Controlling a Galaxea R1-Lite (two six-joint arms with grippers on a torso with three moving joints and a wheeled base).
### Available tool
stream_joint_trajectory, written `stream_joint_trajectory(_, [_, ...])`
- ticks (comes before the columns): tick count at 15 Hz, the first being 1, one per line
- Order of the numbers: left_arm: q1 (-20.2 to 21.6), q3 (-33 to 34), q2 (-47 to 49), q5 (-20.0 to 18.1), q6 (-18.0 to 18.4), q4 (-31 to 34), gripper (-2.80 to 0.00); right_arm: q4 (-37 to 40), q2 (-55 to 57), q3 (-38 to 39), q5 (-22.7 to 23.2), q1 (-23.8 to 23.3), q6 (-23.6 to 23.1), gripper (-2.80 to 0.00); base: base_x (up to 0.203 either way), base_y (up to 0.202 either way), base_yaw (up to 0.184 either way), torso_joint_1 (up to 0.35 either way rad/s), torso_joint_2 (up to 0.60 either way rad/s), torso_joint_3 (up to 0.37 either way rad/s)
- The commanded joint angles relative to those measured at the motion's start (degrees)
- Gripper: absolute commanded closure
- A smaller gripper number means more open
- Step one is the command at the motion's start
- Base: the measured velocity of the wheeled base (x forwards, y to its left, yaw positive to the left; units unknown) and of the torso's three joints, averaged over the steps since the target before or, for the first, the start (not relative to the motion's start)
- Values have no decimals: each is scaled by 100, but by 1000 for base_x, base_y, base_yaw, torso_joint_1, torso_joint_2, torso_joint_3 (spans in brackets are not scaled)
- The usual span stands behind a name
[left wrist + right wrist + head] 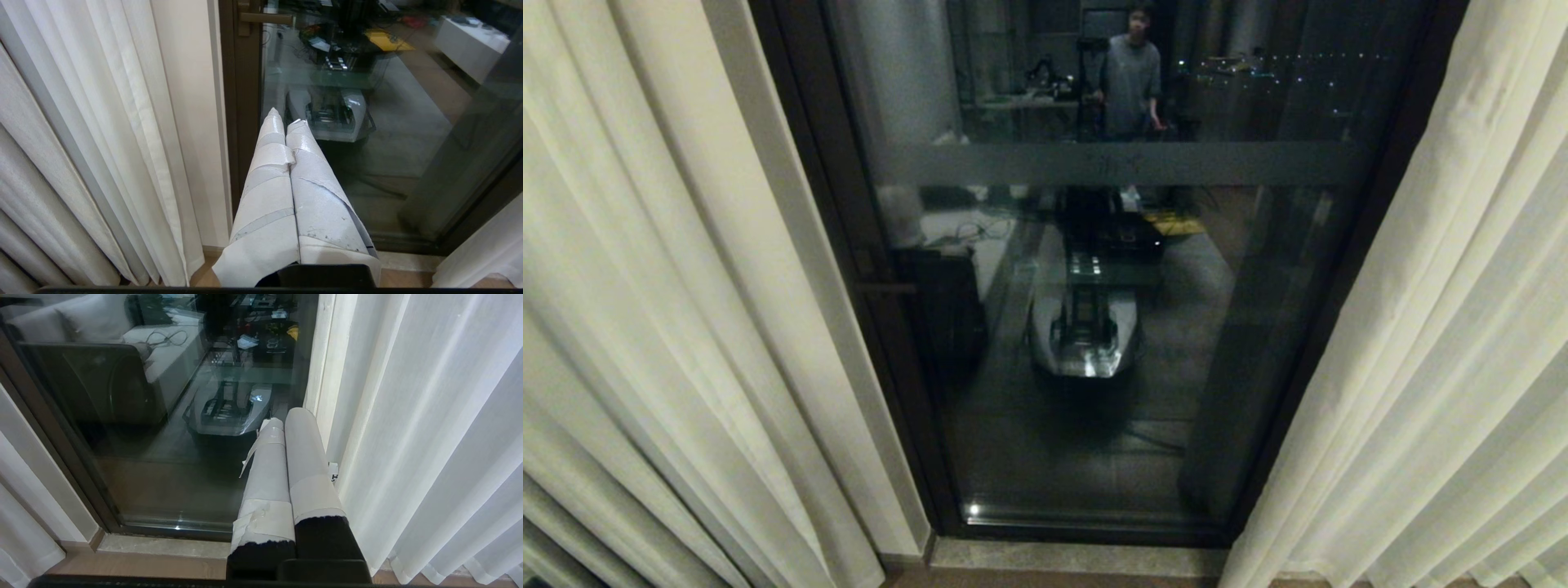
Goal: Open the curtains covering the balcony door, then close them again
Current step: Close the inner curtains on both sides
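Both grippers point(286, 122) point(286, 420) empty, jaws together; curtains point(645, 286) stand parted, door point(1094, 327) exposed; I judge closing remains.

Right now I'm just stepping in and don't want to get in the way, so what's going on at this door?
The robot faces the balcony door with the curtains drawn apart to both sides, so the glass is uncovered. Neither arm shows in the head view. The left gripper is shut and holds nothing, near the door frame beside the left panel. The right gripper is also shut and empty, next to the right panel. A person is reflected in the glass. Closing the curtains is not yet done.
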Motion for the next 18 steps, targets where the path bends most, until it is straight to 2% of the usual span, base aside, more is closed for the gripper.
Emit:
stream_joint_trajectory(1, [1, -1, -2, 2, -6, -3, 0, -3, -5, 0, 0, 2, -2, 0, 0, 0, 0, 0, 0, 0])
stream_joint_trajectory(18, [1, -1, -2, 2, 3, -3, 0, -3, -5, 0, 0, 2, -2, 0, 0, 0, 0, 0, 0, 0])
